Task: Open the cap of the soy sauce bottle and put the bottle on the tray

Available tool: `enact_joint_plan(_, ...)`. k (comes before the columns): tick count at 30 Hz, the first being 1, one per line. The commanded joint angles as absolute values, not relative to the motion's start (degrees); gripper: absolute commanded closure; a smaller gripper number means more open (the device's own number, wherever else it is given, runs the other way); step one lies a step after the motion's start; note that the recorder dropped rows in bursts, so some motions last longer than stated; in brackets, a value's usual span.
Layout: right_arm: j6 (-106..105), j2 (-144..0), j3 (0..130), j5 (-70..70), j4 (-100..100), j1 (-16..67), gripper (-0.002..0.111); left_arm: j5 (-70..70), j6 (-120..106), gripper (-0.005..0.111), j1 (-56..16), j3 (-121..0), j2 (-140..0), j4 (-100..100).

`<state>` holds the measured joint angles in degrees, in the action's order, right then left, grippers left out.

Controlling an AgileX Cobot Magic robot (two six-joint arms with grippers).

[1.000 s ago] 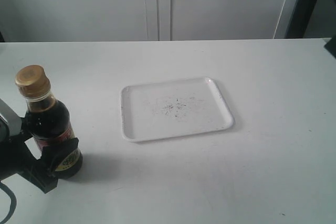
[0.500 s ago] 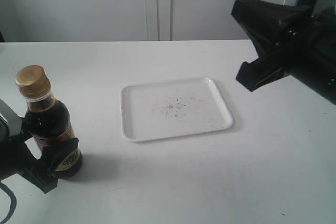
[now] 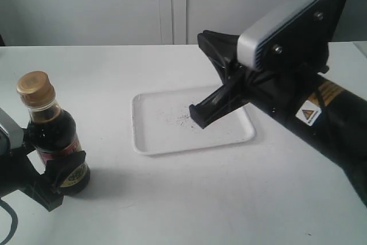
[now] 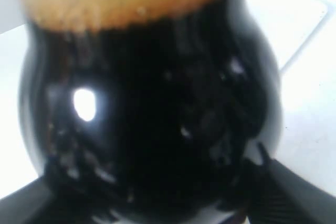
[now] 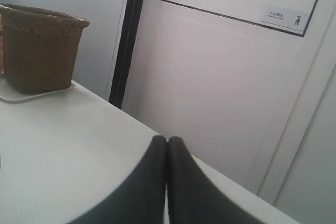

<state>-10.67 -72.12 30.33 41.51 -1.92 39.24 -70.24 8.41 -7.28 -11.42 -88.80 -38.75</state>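
Near the left edge of the white tabletop (image 3: 172, 199) the soy sauce bottle (image 3: 54, 139) stands upright, golden-brown cap (image 3: 35, 88) shut on its neck. The left gripper (image 3: 49, 170) has it by the lower body: dark fingers (image 3: 64, 175) press against the label, one in front, the other mostly hidden behind the glass, and the arm itself is cut off at the picture's edge. Up close from the left wrist, the bottle fills almost everything, a blurred bulge of dark liquid with an amber band above, and only the finger ends (image 4: 286, 195) peek in at the corners.

Over at the middle of the tabletop lies the tray (image 3: 155, 136), empty but for dark specks. Its far right corner is covered by the right arm, which reaches in from the right edge and hangs above it. The right gripper (image 3: 209, 78) points toward the wall and is well apart from the bottle. From outside its fingers read as one dark wedge; the right wrist view settles it, fingertips (image 5: 157, 171) pressed together, nothing between them. Beyond them, a woven brown basket (image 5: 39, 51) sits on the tabletop against the wall, partly cut off.
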Motion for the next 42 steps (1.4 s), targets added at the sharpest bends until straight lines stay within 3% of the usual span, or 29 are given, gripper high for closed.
enact_joint_plan(1, -13.27, -77.15, 30.80, 49.15, -0.70, 41.17, 0.108, -69.96, 7.87, 0.107, -7.46, -10.90, -88.45, -39.21)
enact_joint_plan(21, -35.36, -97.54, 42.72, 53.08, -0.40, 46.22, 0.108, -69.96, 7.87, 0.107, -7.46, -10.90, -88.45, -39.21)
enact_joint_plan(42, -38.16, -109.59, 59.39, 49.55, -18.38, 46.22, 0.108, -69.96, 7.87, 0.107, -7.46, -10.90, -88.45, -39.42)
